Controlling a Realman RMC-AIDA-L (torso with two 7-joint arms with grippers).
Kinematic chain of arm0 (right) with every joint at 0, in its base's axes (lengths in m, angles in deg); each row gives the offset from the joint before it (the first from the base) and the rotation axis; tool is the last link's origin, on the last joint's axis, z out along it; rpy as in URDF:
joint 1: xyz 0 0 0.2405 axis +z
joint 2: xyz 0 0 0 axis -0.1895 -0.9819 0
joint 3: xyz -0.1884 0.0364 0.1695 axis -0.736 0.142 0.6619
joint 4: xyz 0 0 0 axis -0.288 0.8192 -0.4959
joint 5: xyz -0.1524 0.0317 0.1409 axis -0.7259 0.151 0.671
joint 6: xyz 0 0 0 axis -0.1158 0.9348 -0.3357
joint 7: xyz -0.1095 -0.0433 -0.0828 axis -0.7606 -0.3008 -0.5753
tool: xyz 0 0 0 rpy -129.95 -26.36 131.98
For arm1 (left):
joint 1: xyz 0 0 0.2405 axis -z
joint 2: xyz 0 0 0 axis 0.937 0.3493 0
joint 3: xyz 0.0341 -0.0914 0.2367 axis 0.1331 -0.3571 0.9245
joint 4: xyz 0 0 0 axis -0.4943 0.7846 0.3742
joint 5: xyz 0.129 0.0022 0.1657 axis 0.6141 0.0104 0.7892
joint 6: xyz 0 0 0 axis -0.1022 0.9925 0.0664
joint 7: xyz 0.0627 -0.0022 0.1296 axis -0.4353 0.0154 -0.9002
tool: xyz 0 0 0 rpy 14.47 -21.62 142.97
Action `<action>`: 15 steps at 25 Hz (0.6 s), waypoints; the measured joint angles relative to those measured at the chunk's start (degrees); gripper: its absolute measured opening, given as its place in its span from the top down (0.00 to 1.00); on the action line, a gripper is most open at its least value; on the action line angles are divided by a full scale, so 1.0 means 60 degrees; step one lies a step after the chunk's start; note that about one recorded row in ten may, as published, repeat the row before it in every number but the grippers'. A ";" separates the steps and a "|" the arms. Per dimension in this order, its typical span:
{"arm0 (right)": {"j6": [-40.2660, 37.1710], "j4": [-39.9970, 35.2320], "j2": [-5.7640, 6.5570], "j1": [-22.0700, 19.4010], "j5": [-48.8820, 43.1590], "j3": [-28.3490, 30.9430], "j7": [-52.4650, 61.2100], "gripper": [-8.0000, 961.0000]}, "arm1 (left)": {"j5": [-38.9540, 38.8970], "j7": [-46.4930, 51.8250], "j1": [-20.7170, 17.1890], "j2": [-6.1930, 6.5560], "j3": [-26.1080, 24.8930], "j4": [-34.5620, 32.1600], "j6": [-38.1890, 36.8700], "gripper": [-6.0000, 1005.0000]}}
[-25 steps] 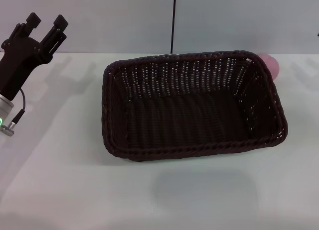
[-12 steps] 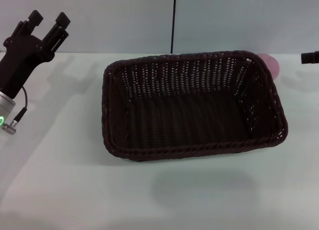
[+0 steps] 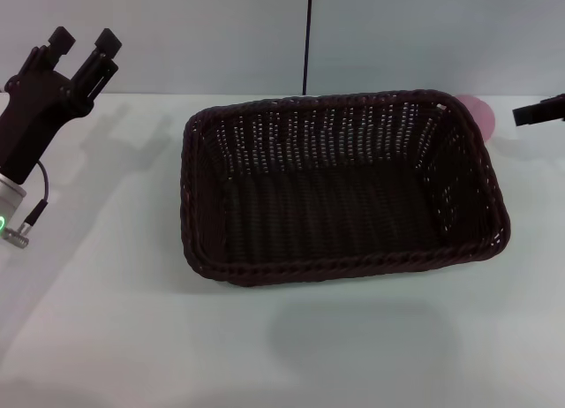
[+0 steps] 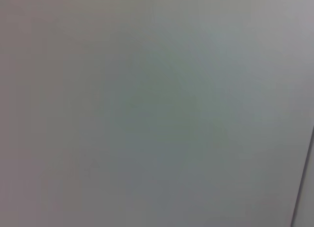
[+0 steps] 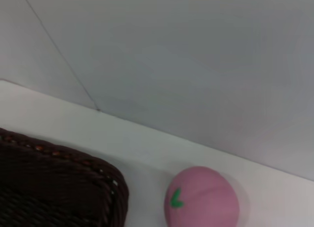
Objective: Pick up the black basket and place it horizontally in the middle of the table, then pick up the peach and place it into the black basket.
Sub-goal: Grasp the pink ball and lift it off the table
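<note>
The black basket (image 3: 340, 187) lies lengthwise across the middle of the white table (image 3: 106, 320), empty; its corner shows in the right wrist view (image 5: 59, 187). The pink peach (image 3: 481, 115) sits on the table just behind the basket's far right corner, mostly hidden by the rim; it also shows in the right wrist view (image 5: 202, 197) with its green leaf mark. My left gripper (image 3: 81, 42) is open and empty, raised at the far left. Only a dark tip of my right gripper (image 3: 540, 112) shows at the right edge, close to the peach.
A pale wall with a dark vertical seam (image 3: 308, 37) stands behind the table's far edge. The left wrist view shows only a blank grey surface.
My right gripper has come in from the right edge toward the peach. The left arm has shifted slightly. The basket and the peach have not moved.
</note>
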 joint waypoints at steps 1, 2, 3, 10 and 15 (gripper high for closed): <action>0.0126 -0.0005 -0.0086 -0.0022 -0.0006 -0.0135 0.0051 0.42 | 0.0000 0.0001 -0.0002 0.0000 0.0001 0.0001 -0.0006 0.21; 0.0126 -0.0005 -0.0086 -0.0022 -0.0006 -0.0135 0.0051 0.42 | 0.0000 0.0002 -0.0002 -0.0002 0.0003 0.0000 -0.0009 0.21; 0.0171 -0.0015 -0.0125 -0.0035 -0.0008 -0.0163 0.0059 0.42 | 0.0001 0.0002 -0.0004 -0.0002 0.0013 0.0001 -0.0014 0.21; 0.0640 0.0025 -0.0248 -0.0169 0.0072 -0.0109 0.0057 0.42 | 0.0002 0.0003 -0.0008 -0.0008 0.0027 0.0024 -0.0251 0.21; 0.0713 0.0098 -0.0346 -0.0131 0.0082 -0.0138 0.0062 0.42 | 0.0002 0.0003 -0.0045 -0.0006 -0.0008 0.0089 -0.0371 0.21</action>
